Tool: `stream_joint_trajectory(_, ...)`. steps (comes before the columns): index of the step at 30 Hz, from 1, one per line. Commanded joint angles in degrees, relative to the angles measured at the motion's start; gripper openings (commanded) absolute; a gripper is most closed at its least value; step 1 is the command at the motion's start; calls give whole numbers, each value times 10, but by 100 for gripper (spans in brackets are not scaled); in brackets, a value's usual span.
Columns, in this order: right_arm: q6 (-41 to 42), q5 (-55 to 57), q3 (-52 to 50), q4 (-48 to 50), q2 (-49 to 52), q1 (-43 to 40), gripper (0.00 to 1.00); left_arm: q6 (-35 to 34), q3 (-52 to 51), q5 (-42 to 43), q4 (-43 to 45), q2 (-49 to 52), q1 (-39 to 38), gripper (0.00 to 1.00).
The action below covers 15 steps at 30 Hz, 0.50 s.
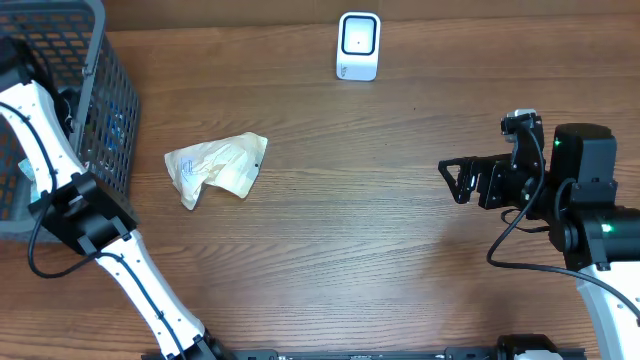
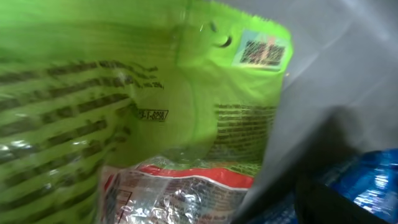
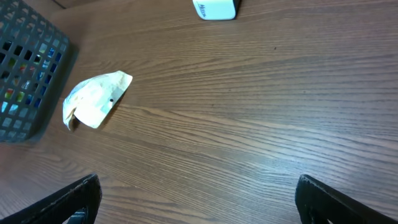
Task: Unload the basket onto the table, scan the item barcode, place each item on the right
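My left arm (image 1: 45,120) reaches into the grey mesh basket (image 1: 100,60) at the far left, and its gripper is hidden there in the overhead view. The left wrist view is filled by a green packet (image 2: 124,93) with a barcode label (image 2: 264,53), a red-and-clear packet (image 2: 180,196) and a blue packet (image 2: 373,174). Only one dark finger (image 2: 339,199) shows, at the lower right. A cream packet (image 1: 215,165) (image 3: 96,99) lies on the table. The white scanner (image 1: 358,45) (image 3: 216,9) stands at the back. My right gripper (image 1: 455,180) (image 3: 199,199) hovers open and holds nothing.
The basket (image 3: 25,74) occupies the table's left side and holds several packets. Bare wooden tabletop (image 1: 380,200) lies between the cream packet and my right gripper.
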Motion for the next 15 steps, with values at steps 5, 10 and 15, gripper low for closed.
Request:
stream_joint_trajectory(5,4,-5,16,-5,-1,3,100,-6,2,-14,-12,63,-3,75)
stream_joint_trajectory(10,4,-5,16,-8,-1,3,100,-6,0,-14,-18,68,-3,35)
stream_joint_trajectory(15,4,-5,16,-9,-1,3,100,-6,1,-14,-37,68,-3,4)
